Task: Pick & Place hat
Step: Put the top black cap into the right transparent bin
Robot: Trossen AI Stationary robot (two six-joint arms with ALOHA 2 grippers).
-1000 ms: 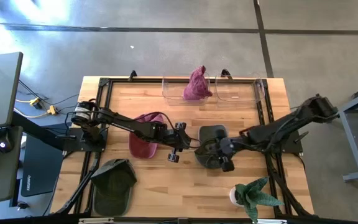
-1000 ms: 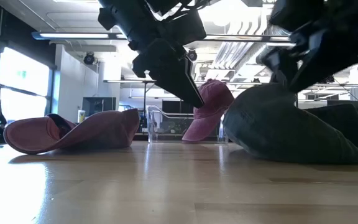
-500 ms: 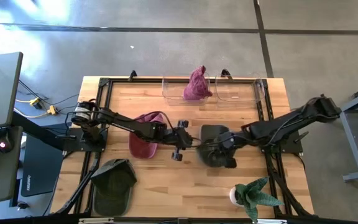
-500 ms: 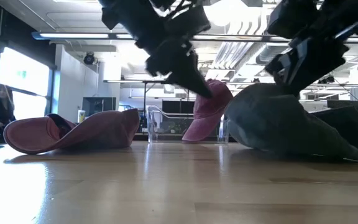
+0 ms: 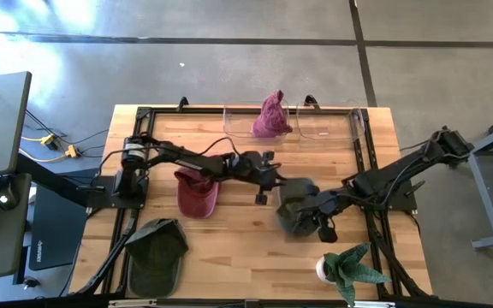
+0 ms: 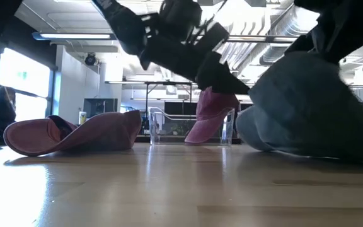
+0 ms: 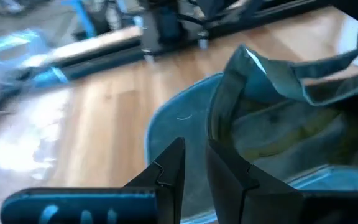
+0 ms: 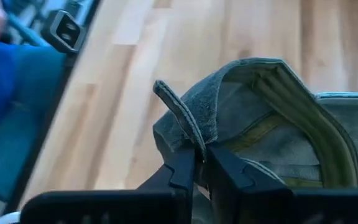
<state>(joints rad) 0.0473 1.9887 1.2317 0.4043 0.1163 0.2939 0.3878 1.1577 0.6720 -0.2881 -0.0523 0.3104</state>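
A grey-green cap (image 5: 293, 198) lies right of the table's middle, turned so that its olive lining (image 8: 272, 124) shows. My right gripper (image 8: 199, 155) comes in from the right and is shut on it. My left gripper (image 7: 194, 148) reaches across from the left, its fingers nearly together with nothing between them. Its tips (image 5: 274, 181) stand just beside the cap's far left edge (image 7: 229, 81); whether they touch it I cannot tell. The low view shows the cap (image 6: 307, 107) large at the right. My right gripper pinches the cap's rear edge (image 8: 188, 130) between its two fingers, right beside the upstanding strap tab (image 8: 169, 96). The fingers slant down from the table's right side. The held edge stands raised and the cap is tilted; whether its underside rests on the table I cannot tell.
A maroon cap (image 5: 197, 192) lies on the table left of centre, and a dark green cap (image 5: 157, 252) near the front left. A clear bin (image 5: 315, 124) at the far edge holds another maroon cap (image 5: 270, 115). A potted plant (image 5: 347, 269) stands front right.
My right gripper has taken hold of the grey-green cap and drawn it up and toward the table's near edge; the cap has tipped and shifted with it. My left gripper has swung toward the table's right, up to the cap, and tipped closer to level.
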